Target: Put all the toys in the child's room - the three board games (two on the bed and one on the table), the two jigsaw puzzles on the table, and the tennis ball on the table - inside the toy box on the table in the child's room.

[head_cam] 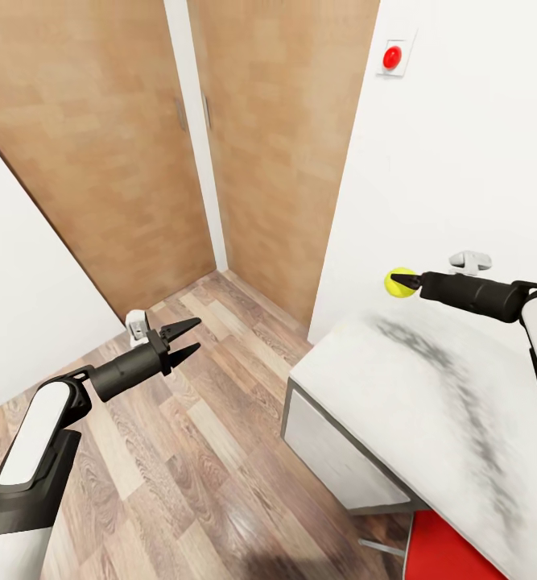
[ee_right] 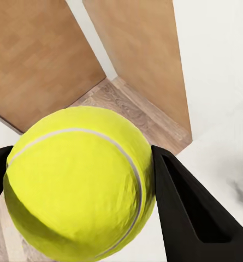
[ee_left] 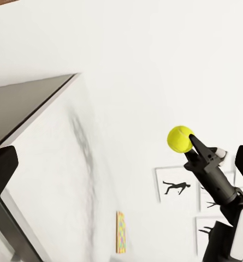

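The yellow-green tennis ball (head_cam: 398,283) hangs in the air above the far end of the table (head_cam: 429,403), whose top is pale grey and mottled. My right gripper (head_cam: 405,282) is shut on it. In the right wrist view the ball (ee_right: 77,180) sits between the black fingers (ee_right: 192,213). The left wrist view shows the same ball (ee_left: 179,138) on the right gripper (ee_left: 188,141), and a thin multicolour jigsaw puzzle (ee_left: 120,232) lying on the table (ee_left: 55,180). My left gripper (head_cam: 186,338) is open and empty over the wood floor, left of the table.
Two wooden doors (head_cam: 99,145) fill the corner ahead, with white walls on both sides. A red button (head_cam: 392,56) sits high on the right wall. A red chair seat (head_cam: 453,548) pokes out below the table's near edge. Black silhouette pictures (ee_left: 178,187) hang on a wall.
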